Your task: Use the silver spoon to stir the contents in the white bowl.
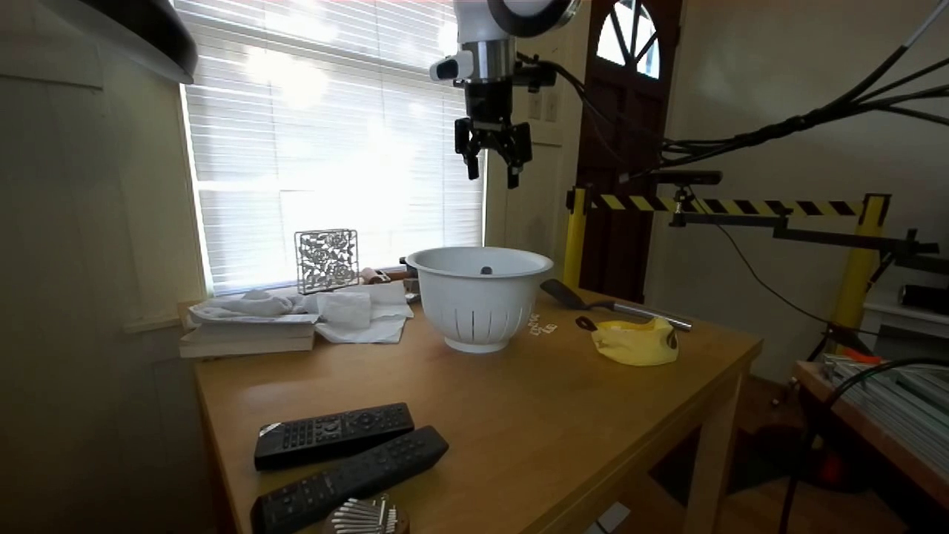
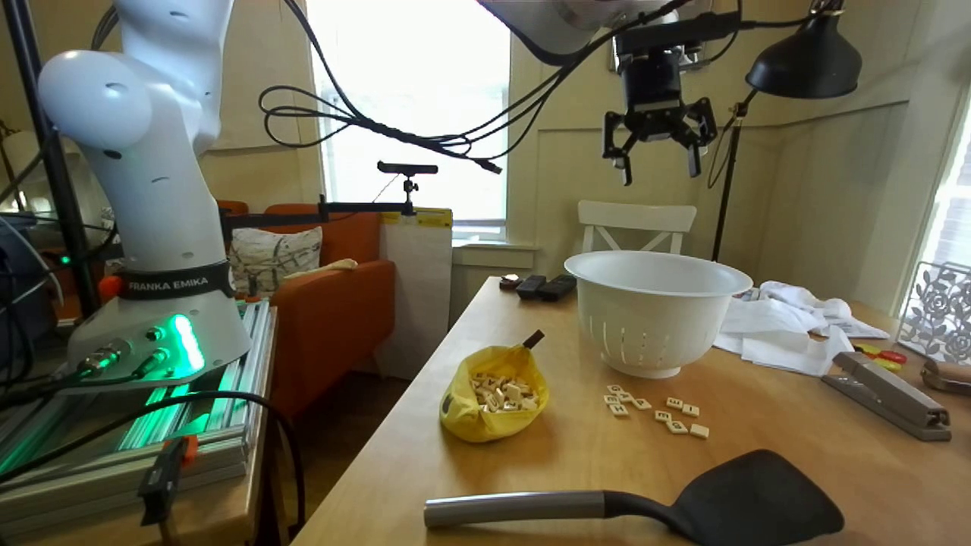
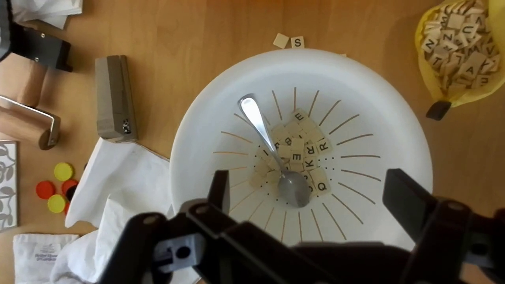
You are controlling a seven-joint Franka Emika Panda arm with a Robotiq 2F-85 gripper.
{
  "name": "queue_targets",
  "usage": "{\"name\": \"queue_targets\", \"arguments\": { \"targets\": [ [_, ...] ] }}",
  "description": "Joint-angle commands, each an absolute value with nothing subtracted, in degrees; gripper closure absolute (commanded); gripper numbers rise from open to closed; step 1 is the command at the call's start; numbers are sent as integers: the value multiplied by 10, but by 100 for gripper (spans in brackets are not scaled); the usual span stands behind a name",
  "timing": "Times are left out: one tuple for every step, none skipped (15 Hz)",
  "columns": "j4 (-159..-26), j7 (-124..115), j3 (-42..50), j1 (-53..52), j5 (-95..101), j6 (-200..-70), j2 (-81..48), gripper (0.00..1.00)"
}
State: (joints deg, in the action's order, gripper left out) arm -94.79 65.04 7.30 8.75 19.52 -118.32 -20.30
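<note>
The white bowl (image 1: 482, 308) stands upright on the wooden table and also shows in an exterior view (image 2: 652, 318). In the wrist view its inside wall (image 3: 363, 134) has slots, and several letter tiles (image 3: 298, 152) lie on its bottom. The silver spoon (image 3: 295, 190) lies in it, its oval end on the tiles and its handle leaning up the wall. In the exterior views the bowl's wall hides most or all of the spoon. My gripper (image 1: 493, 178) is open and empty, well above the bowl; it also shows in an exterior view (image 2: 660, 173) and the wrist view (image 3: 309, 193).
A yellow pouch (image 2: 466, 425) of letter tiles stands near the bowl, with loose tiles (image 2: 641, 403) on the table. A black spatula (image 2: 758, 500) lies at one edge. A stapler (image 3: 114, 98), white cloths (image 3: 118, 177) and black remotes (image 1: 334, 434) lie around. A lamp (image 2: 808, 61) hangs nearby.
</note>
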Motion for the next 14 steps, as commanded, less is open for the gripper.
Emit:
{"name": "queue_targets", "arguments": {
  "targets": [
    [-987,688,71,104,219,-1236,-205,0],
    [-995,702,72,109,220,-1247,-208,0],
    [-1003,716,73,113,222,-1258,-211,0],
    [-1011,724,74,117,222,-1269,-214,0],
    [-1012,724,79,116,231,-1262,-222,0],
    [-998,709,74,113,209,-1246,-218,0],
    [-1001,710,75,115,210,-1246,-221,0],
    [-1001,710,75,116,210,-1246,-223,0],
    [-1000,710,74,115,210,-1246,-222,0],
    [-1000,710,74,114,210,-1246,-222,0],
    [-1000,709,73,114,210,-1247,-221,0],
    [-1000,709,73,114,210,-1247,-221,0],
    [-1004,720,73,114,214,-1239,-224,0],
    [-1017,723,74,113,221,-1243,-224,0]
  ]
}}
